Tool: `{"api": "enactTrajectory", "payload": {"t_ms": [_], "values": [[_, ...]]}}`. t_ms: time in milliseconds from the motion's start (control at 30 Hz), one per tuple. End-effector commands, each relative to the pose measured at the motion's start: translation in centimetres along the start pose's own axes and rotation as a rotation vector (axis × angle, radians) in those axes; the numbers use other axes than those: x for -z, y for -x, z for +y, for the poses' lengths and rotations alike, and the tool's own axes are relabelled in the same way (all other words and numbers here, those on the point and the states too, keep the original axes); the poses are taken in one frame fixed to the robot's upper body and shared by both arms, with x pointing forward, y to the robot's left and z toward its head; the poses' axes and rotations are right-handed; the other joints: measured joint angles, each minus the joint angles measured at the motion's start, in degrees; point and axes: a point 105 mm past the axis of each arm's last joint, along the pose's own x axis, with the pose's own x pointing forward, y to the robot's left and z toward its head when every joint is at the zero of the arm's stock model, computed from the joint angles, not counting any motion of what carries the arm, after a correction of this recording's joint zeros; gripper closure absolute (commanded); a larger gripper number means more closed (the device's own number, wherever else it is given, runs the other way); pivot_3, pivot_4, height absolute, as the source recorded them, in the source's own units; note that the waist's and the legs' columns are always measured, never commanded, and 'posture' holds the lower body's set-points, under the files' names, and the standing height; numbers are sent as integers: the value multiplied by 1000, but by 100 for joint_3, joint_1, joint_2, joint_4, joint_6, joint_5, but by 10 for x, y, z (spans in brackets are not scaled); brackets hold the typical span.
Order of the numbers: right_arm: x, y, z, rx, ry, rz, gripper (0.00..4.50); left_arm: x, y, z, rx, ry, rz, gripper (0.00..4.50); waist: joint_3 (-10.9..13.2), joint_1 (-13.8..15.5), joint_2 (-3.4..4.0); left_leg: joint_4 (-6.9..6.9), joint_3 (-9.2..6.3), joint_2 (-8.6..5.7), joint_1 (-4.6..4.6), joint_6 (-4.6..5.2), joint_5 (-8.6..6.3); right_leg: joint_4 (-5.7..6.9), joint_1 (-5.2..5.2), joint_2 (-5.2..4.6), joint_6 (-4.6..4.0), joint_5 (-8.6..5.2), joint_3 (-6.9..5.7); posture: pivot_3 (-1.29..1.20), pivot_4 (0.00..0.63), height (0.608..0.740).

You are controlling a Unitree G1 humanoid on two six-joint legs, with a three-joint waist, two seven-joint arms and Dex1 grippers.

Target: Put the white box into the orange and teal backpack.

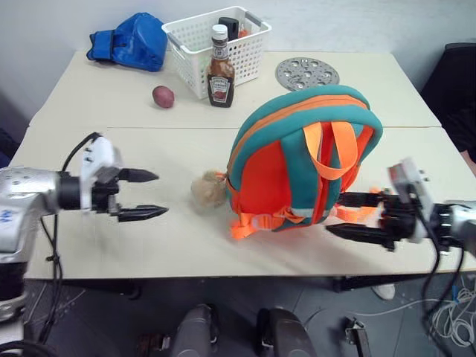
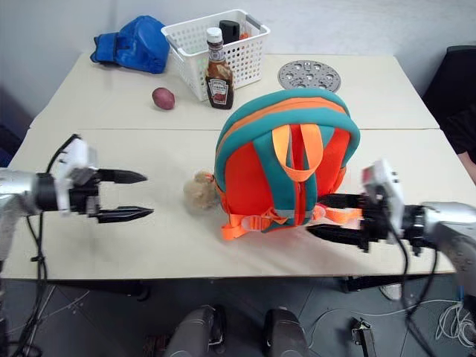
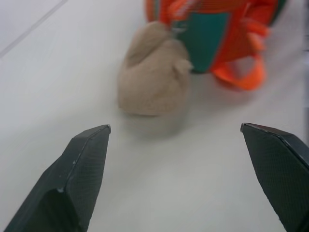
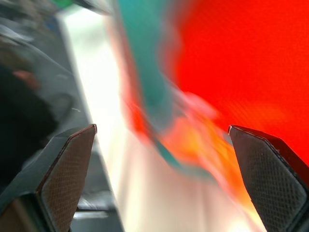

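Note:
The orange and teal backpack point(image 1: 290, 171) stands upright near the table's front edge, its straps facing me. A tan plush toy point(image 1: 208, 191) lies against its lower left side. My left gripper point(image 1: 160, 194) hovers open to the left of the toy and points at it, with nothing between its fingers. On the backpack's lower right, my right gripper point(image 1: 335, 214) is open and empty beside the loose orange webbing. In the left wrist view the plush toy point(image 3: 152, 79) lies ahead of the spread fingers. The right wrist view looks onto the backpack point(image 4: 241, 72) from close by. The white box is out of view.
At the back of the table point(image 1: 111, 104) stand a white lattice basket point(image 1: 245, 56) and a ketchup bottle point(image 1: 220, 71). A reddish potato point(image 1: 163, 96) and a blue fabric bundle point(image 1: 134, 41) lie left of them. A grey perforated disc point(image 1: 307, 73) lies behind the backpack.

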Motion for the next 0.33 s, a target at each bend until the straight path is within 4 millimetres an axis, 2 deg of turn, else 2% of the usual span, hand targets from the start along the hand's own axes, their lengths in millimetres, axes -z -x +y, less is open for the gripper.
{"api": "enactTrajectory", "payload": {"t_ms": [33,133,200,333], "values": [[-20,45,-11,52,70,-18,0,-21,29,-7,-55,7,-74,15,2,-9,4,-1,0,0,7,0,0,-3,7,0,-2,-1,0,0,150,740],[-39,71,-21,86,58,-60,0,-25,56,-8,-117,45,-98,15,1,-21,5,-7,-3,6,35,-2,-7,-18,35,2,-10,-5,-4,0,150,740],[-47,79,-26,99,54,-89,0,-28,65,-8,-149,56,-116,15,0,-41,9,-10,-2,8,35,-6,-10,-22,35,2,-15,-8,-3,0,150,740],[-50,77,-35,111,61,-113,0,-25,61,-7,-191,24,-116,15,-1,-72,11,-13,-5,11,35,-15,-15,-20,33,1,-17,-10,-4,0,150,740]]}}
